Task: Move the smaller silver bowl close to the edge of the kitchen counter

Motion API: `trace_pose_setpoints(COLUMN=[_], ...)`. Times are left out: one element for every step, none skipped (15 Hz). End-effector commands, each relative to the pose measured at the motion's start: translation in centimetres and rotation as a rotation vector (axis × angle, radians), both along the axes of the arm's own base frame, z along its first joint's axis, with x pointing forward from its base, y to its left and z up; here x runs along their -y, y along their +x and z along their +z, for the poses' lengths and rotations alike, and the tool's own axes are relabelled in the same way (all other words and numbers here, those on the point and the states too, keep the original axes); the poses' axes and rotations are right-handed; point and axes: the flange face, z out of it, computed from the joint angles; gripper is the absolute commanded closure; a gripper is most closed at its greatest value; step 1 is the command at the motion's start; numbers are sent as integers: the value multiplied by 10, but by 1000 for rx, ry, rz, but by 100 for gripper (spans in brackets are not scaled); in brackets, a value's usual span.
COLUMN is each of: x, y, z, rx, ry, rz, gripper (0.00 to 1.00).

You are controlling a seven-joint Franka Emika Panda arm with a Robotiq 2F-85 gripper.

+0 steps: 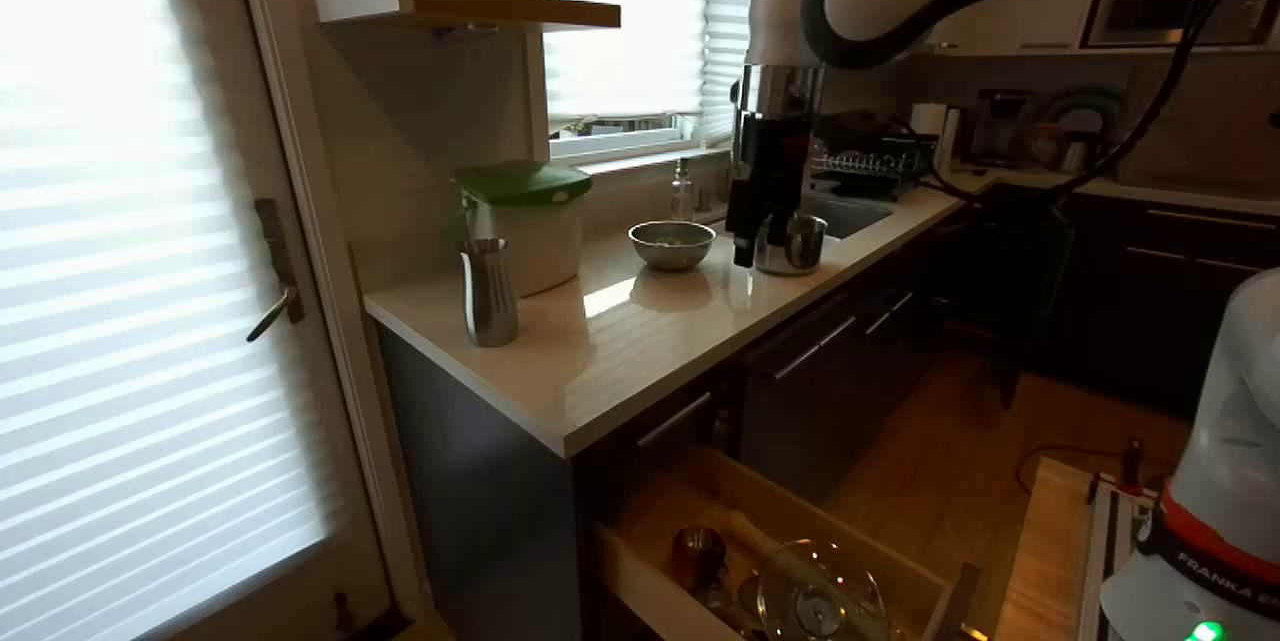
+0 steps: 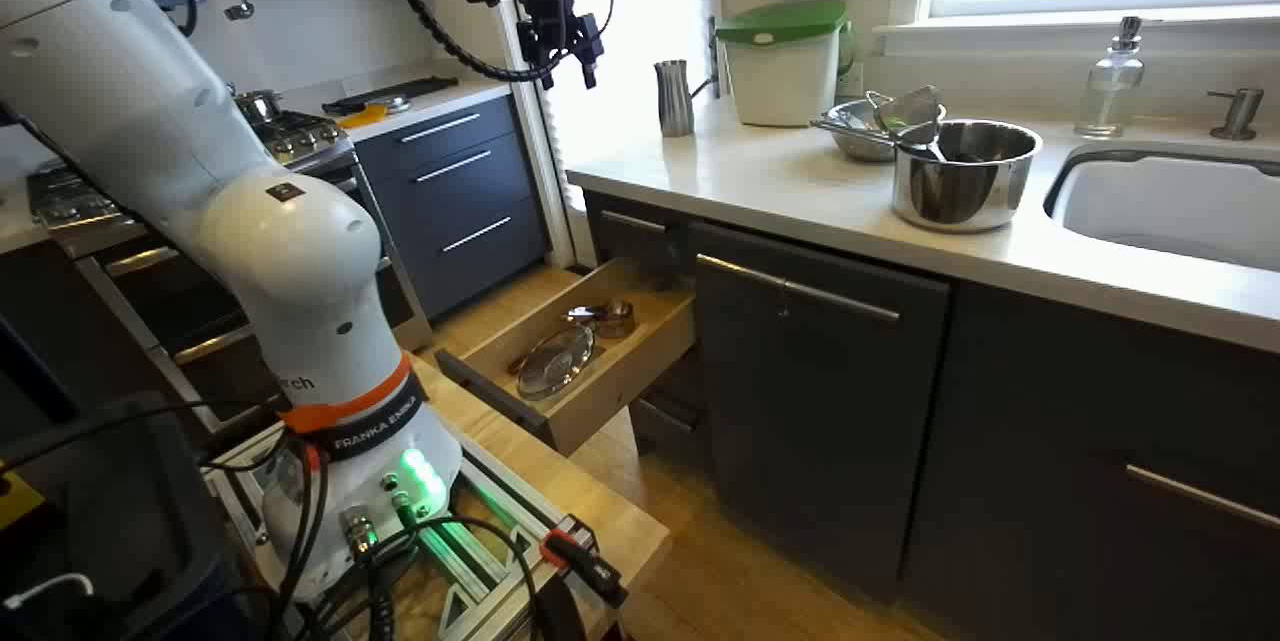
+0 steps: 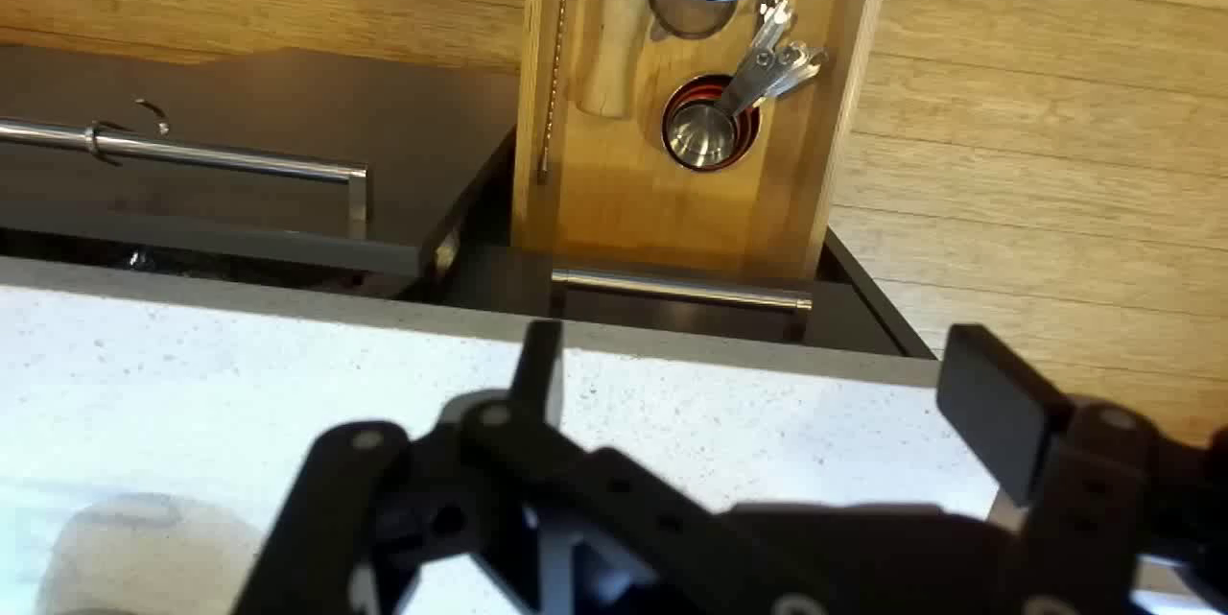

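A pale kitchen counter (image 1: 560, 391) tops dark cabinets (image 2: 1060, 421), and we see its straight front edge meet the end edge at a corner. A white Franka Panda arm (image 2: 290, 231) rises opposite that front edge. Below the edge, close to the corner, a wooden drawer (image 2: 625, 371) stands pulled out. Farther along from the corner, in an exterior view, we find a white sink (image 2: 1190, 211) set into the counter. A green-lidded container (image 2: 780, 76) stands by the wall at the back edge. A stainless steel pot (image 2: 960, 186) sits near the front edge, just beside the sink. The smaller silver bowl (image 1: 672, 257), upright in both exterior views, rests nearer the back edge than the front, between the container and the pot. A mesh strainer (image 2: 910, 113) overlaps it in an exterior view; whether the two touch, we cannot tell. A tall metal cup (image 1: 490, 293) stands upright near the end edge. Higher than the counter hangs the gripper (image 3: 767, 385), and our wrist view shows its fingers (image 3: 1003, 413) released and spread wide, the front edge in the gap between them.
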Motion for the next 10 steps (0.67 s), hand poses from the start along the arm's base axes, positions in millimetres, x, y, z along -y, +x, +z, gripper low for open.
trace_pose_setpoints(x=[0,0,0,0,10,29,46,68,91,115], y=[0,0,0,0,4,8,13,19,26,34], z=[1,1,1,1,-3,-8,-11,-16,-22,-29], rx=[-1,-1,-1,-1,25,55,84,121,140,150], ry=[0,0,0,0,-19,-44,-58,-82,-104,-130], rz=[0,0,0,0,-4,-14,-7,4,20,47], gripper=[0,0,0,0,0,0,0,0,0,0])
